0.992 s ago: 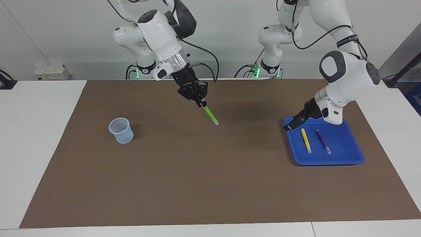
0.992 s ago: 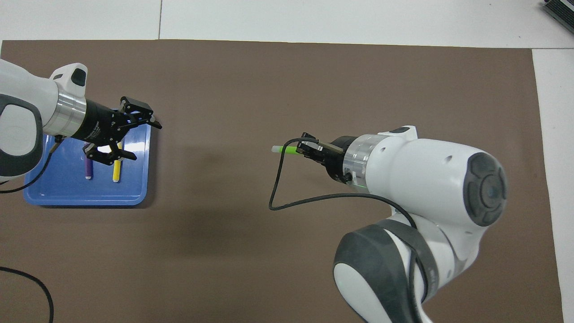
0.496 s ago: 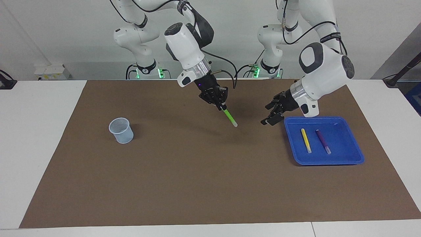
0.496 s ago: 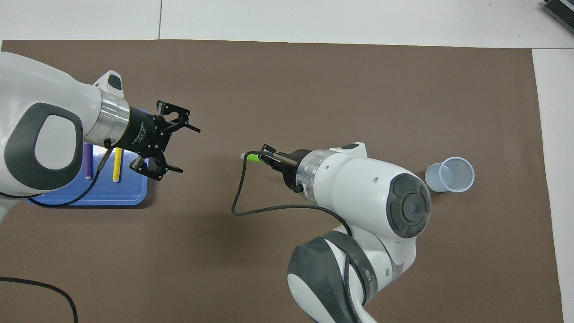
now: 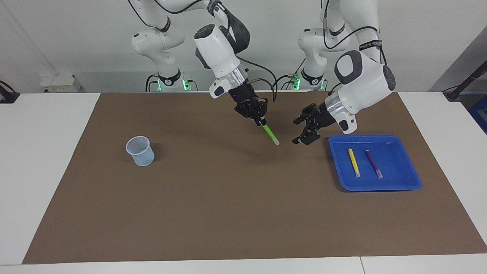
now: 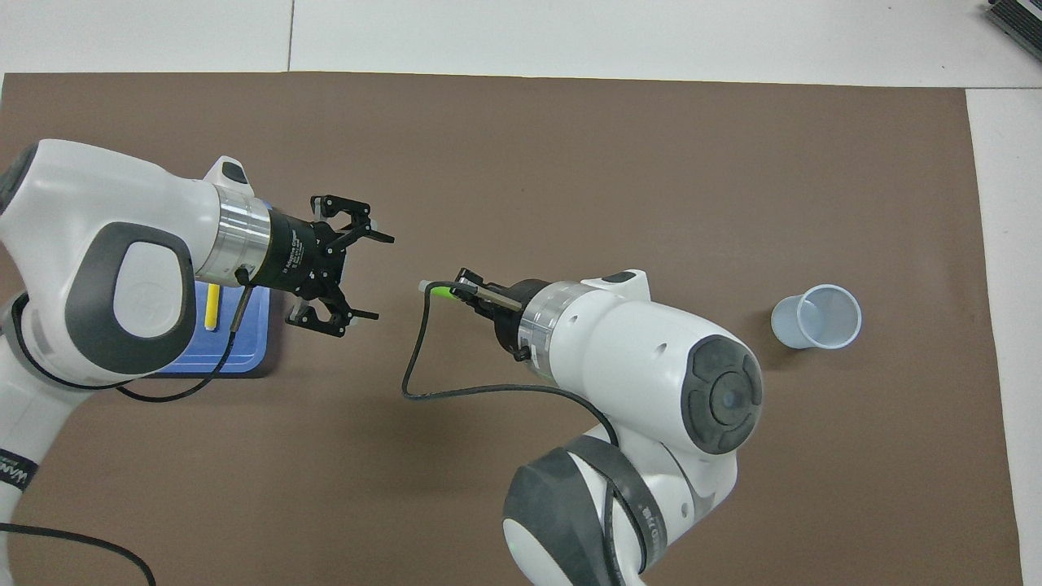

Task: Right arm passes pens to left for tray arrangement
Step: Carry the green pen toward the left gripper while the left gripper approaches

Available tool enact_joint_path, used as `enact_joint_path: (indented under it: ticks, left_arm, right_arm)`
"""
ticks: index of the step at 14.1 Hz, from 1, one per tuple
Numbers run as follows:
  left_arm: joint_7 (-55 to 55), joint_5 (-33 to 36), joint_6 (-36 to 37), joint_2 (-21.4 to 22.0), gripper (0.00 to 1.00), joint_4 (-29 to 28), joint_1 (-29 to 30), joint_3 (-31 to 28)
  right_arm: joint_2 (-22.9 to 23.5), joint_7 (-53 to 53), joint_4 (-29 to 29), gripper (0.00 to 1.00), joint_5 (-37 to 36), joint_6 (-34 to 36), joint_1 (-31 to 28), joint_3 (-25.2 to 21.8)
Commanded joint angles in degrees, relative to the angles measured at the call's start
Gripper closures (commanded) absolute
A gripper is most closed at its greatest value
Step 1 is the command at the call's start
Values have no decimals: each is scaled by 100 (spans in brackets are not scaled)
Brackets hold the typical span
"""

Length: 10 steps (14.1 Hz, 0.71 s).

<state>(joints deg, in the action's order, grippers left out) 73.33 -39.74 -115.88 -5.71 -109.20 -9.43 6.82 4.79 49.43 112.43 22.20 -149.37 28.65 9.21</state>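
We show the right gripper [image 5: 260, 121], the black two-finger tool with a small blue light on the right arm, clamped shut on the upper end of the slim green marker pen [image 5: 269, 133]. It holds the pen in the air over the brown table mat [image 5: 213, 205], slanted, with the whitish tip lowest and pointing toward the other arm. The left gripper [image 5: 302, 132], black and without a light, hovers just beside that tip with its fingers spread wide and nothing between them; we see a clear gap from pen to fingers in both views.

The slim yellow marker pen [image 5: 354, 162] and the slim purple marker pen [image 5: 374, 163] lie side by side, apart, in the shallow bright blue plastic tray [image 5: 403, 185] at the left arm's end of the table. The small translucent pale-blue cup [image 5: 140, 151] stands toward the right arm's end.

We judge the green pen to be light, stiff and smooth, so it may swivel or slip in a loose pinch. The free lower barrel, above the tip and below the right fingers, looks the best place for the left gripper to take hold, across the barrel. Only this pen is left to hand over.
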Motion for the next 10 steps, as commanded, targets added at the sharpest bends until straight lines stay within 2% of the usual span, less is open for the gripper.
enact_joint_path:
  ticks: [1,5,8,9,10]
  left_arm:
    - [111,-253,-548,184,4,-304,-295,-84]
    - [111,-262,-918,202,4,-480,-534,-84]
    - [190,-376,-1515,281,5,-804,-841,-84]
    - [199,-385,-1552,281,6,-831,-894,-84]
    - [199,-385,-1517,290,12,-831,-894,-84]
  right_arm:
    - [-22,40,25,100,153,-84,27,-7]
    - [-4,14,25,100,162,-93,0,-7]
    - [-4,-4,25,100,162,-84,-8,-7]
    - [-4,-4,25,100,153,-84,-17,-7]
    - [-4,-12,25,100,162,-84,-26,-7]
